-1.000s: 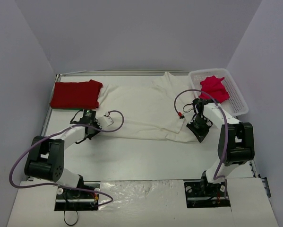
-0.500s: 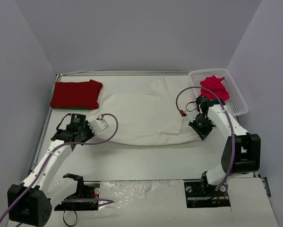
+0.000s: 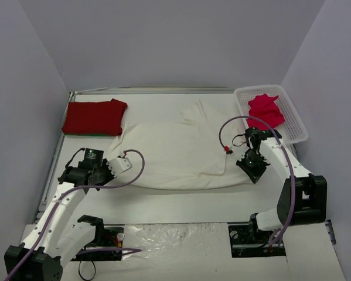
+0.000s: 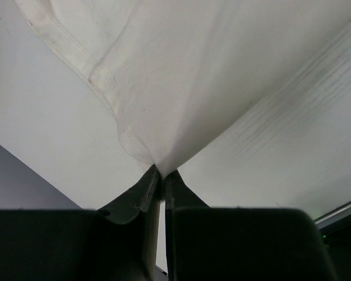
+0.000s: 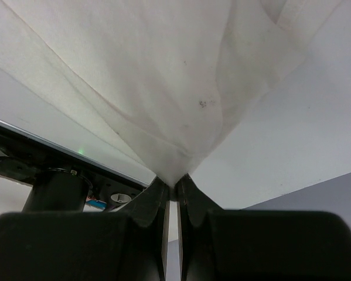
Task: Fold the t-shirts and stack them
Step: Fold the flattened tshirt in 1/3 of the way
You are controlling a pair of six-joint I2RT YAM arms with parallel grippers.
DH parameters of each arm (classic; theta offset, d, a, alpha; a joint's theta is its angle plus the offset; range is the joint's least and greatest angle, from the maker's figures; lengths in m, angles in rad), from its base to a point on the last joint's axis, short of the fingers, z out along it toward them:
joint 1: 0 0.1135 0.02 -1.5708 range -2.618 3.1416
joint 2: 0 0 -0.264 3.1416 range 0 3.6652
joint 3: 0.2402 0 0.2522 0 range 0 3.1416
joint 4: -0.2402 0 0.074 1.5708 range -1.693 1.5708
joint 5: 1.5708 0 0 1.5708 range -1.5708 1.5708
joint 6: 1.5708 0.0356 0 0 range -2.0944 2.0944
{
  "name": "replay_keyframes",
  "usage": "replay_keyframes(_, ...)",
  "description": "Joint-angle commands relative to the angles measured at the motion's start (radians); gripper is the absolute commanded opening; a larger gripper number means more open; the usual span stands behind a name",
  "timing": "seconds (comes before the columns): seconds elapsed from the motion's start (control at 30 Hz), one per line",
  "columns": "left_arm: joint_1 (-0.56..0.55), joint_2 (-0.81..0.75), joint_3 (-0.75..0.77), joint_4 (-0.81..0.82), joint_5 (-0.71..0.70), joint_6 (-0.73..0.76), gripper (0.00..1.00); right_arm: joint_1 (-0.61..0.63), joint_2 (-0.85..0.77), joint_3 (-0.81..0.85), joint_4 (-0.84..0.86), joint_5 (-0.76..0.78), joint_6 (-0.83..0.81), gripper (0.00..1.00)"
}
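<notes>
Red t-shirt (image 3: 94,117): folded at the far-left corner of the table (image 3: 181,199), well apart from the work.
Left gripper (image 4: 160,175): jaws pinched on a hemmed corner of the cream-white t-shirt (image 3: 175,152). Only a thin tip of cloth is caught, so a sharp tug could pull it free.
Cream-white t-shirt: mid-table, slung between both arms, one sleeve flipped toward the back. An uneven pull would likely skew or bunch the fold.
Right gripper (image 5: 174,182): jaws pinched on the opposite corner. Same thin bite, same slip risk.
Cable (image 3: 220,133): loops over the cloth and might snag.
Basket (image 3: 295,126): far right, with the pinkish-red t-shirt (image 3: 266,109) crumpled inside.
Hidden: layers in each pinch, cannot tell. The shirt's underside is unseen.
</notes>
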Motion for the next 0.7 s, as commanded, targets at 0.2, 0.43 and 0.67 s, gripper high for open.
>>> replay_keyframes(0.2,0.003,0.011,0.011,-0.133,0.038,0.029,0.26,-0.007,-0.072,-0.027,-0.099,0.013,-0.033,0.24)
replay_keyframes(0.43,-0.001,-0.018,0.04,-0.17,0.065,0.045,0.53,-0.007,-0.068,0.02,-0.132,0.027,-0.041,0.47)
replay_keyframes(0.67,0.0,0.019,0.062,-0.02,-0.032,-0.113,0.56,-0.006,-0.034,0.132,-0.148,-0.097,-0.055,0.47)
